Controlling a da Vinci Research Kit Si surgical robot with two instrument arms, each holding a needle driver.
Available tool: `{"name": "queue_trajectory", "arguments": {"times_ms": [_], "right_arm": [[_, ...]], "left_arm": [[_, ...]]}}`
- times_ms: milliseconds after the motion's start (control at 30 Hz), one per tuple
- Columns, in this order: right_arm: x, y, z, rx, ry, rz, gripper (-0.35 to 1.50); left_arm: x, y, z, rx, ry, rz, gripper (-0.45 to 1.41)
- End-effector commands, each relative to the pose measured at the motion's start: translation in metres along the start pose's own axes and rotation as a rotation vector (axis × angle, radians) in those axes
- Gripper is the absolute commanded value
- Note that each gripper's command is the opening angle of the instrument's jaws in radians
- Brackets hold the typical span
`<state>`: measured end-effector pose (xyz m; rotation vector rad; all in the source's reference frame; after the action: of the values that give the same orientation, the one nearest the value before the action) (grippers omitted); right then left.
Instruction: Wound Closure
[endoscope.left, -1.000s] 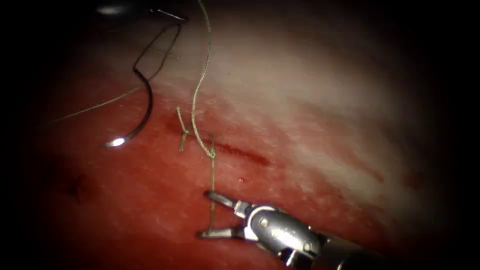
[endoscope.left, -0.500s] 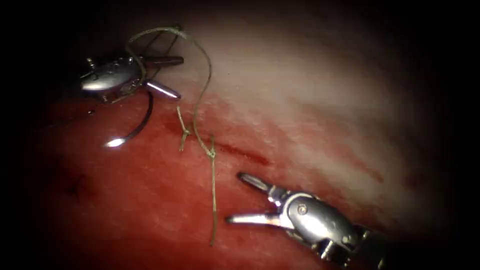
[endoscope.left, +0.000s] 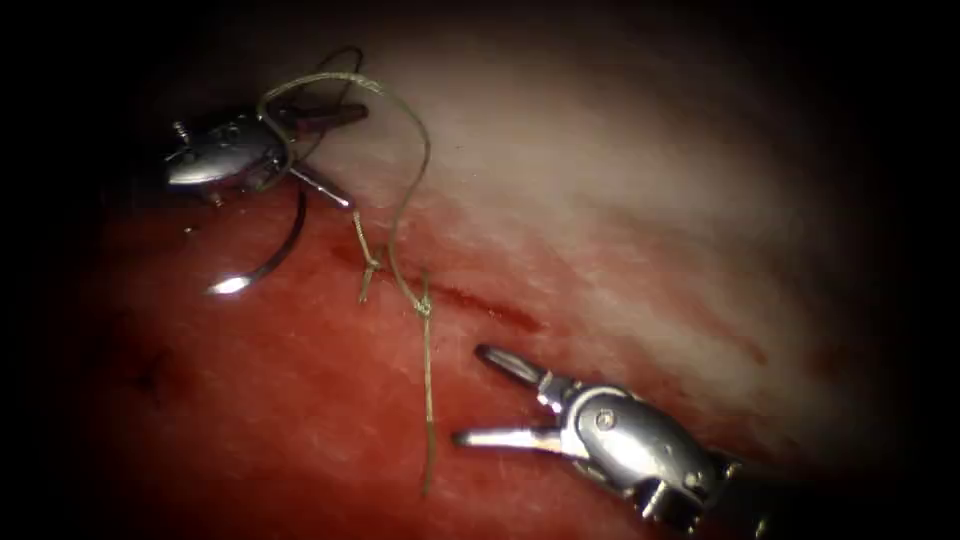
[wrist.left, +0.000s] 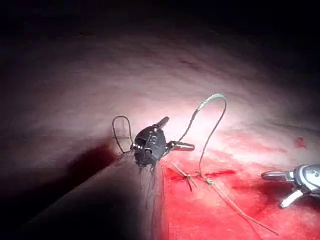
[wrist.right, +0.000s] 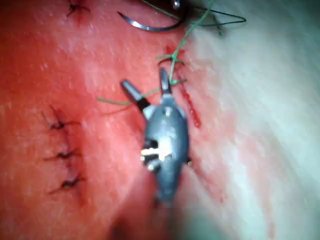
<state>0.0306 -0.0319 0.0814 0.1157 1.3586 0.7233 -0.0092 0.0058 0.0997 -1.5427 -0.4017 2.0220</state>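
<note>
Knot tying: my right fingers (endoscope.left: 478, 395) spread wide, empty beside thread (endoscope.left: 427, 390); left fingers (endoscope.left: 345, 150) apart, thread maybe looped over. Needle (endoscope.left: 275, 255) lies free left of the cut (endoscope.left: 490, 310).

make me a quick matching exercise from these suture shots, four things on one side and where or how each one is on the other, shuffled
1 left tool
2 right tool
3 needle
4 knot

a jaws open, holding nothing, below the cut
b lying free on the tissue, left of the cut
c tied on the thread at the cut
d jaws open, with a thread loop draped over it

Pairs: 1-d, 2-a, 3-b, 4-c
</note>
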Motion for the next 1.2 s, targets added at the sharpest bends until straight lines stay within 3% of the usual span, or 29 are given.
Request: {"name": "queue_trajectory", "arguments": {"times_ms": [33,267,333,400,500,567,600,700,800,933,1033,1167,1200], "right_arm": [[-0.0005,0.0000,0.0009,0.002,0.001,0.000,1.48],[-0.0006,0.0000,0.0009,-0.001,0.001,-0.001,1.48],[-0.0006,0.0000,0.0009,-0.001,0.001,-0.001,1.48],[-0.0007,0.0000,0.0009,-0.002,0.001,-0.001,1.48],[-0.0007,0.0000,0.0009,-0.002,0.001,-0.001,1.48],[-0.0007,0.0000,0.0009,-0.002,0.000,-0.001,1.48],[-0.0007,0.0000,0.0009,-0.003,0.000,-0.001,1.48],[-0.0007,0.0001,0.0008,-0.003,0.000,-0.001,1.48],[-0.0005,0.0003,0.0006,-0.002,-0.001,0.000,1.48],[-0.0002,0.0007,0.0001,-0.019,-0.008,0.003,1.48],[-0.0002,0.0008,0.0000,-0.018,-0.008,0.003,1.48],[-0.0002,0.0008,0.0001,-0.019,-0.008,0.003,1.48],[-0.0002,0.0007,0.0001,-0.019,-0.008,0.003,1.48]], "left_arm": [[0.0001,-0.0008,-0.0001,0.020,-0.017,0.025,0.71],[0.0017,-0.0031,-0.0063,0.402,0.045,0.204,0.56],[0.0017,-0.0032,-0.0067,0.430,0.051,0.209,0.56],[0.0013,-0.0029,-0.0086,0.518,0.118,0.237,0.54],[0.0013,-0.0024,-0.0094,0.545,0.167,0.232,0.49],[0.0014,-0.0017,-0.0097,0.514,0.235,0.229,0.42],[0.0016,-0.0003,-0.0097,0.424,0.329,0.148,0.36],[0.0021,0.0022,-0.0090,0.324,0.394,0.070,0.36],[0.0031,0.0071,-0.0081,0.216,0.453,0.020,0.37],[0.0054,0.0129,-0.0075,0.122,0.472,0.004,0.42],[0.0067,0.0150,-0.0069,0.100,0.460,0.033,0.41],[0.0078,0.0170,-0.0045,0.037,0.347,0.094,0.39],[0.0079,0.0172,-0.0029,0.038,0.268,0.096,0.44]]}}
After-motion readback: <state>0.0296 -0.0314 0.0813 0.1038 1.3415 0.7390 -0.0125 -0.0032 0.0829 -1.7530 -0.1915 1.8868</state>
